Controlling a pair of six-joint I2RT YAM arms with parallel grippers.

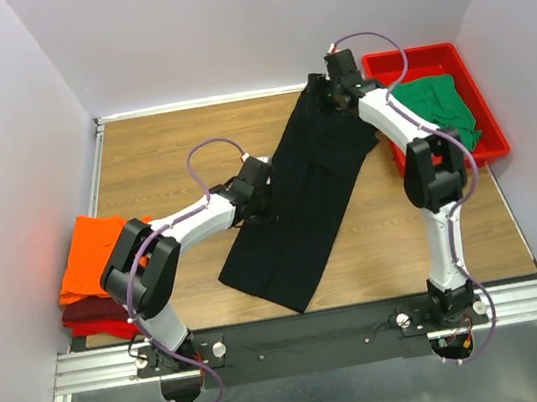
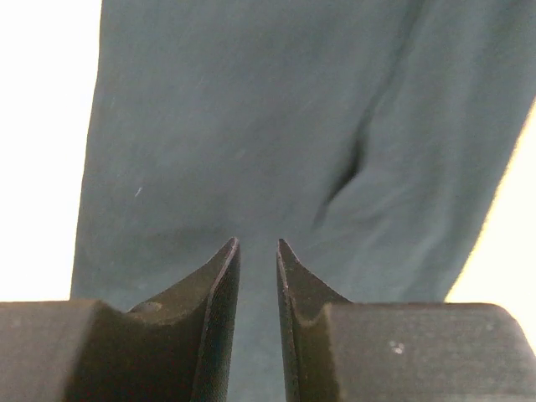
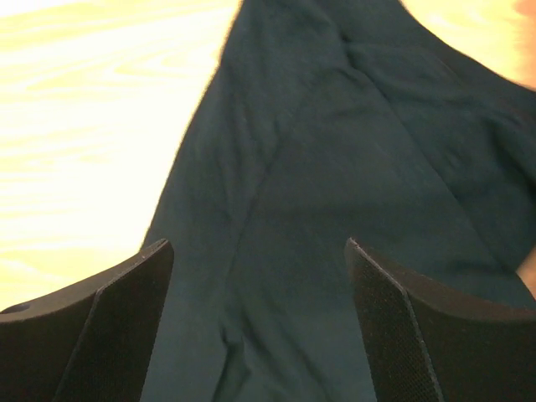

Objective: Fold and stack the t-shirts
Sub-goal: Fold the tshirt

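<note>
Colours only:
- Black t-shirt (image 1: 298,196): plain black, no print. It reads dark teal-grey on both wrist views.
- Orange t-shirt (image 1: 94,249): plain bright orange.
- Dark red t-shirt (image 1: 88,312): plain deep red.
- Green t-shirt (image 1: 436,105): plain mid-green.
- Tray (image 1: 408,55): glossy red.
- Surface (image 1: 169,145): mid-brown wood grain, washed out to pale yellow-white on the wrist views.
- Arms (image 1: 200,216): white links, black joints.
- Cables (image 1: 215,144): purple.
- Left claw (image 2: 258,243) and right claw (image 3: 260,243): fingers matt black.
- Walls (image 1: 222,26): pale grey-white.
- Rail (image 1: 91,367): bare silver metal.
</note>
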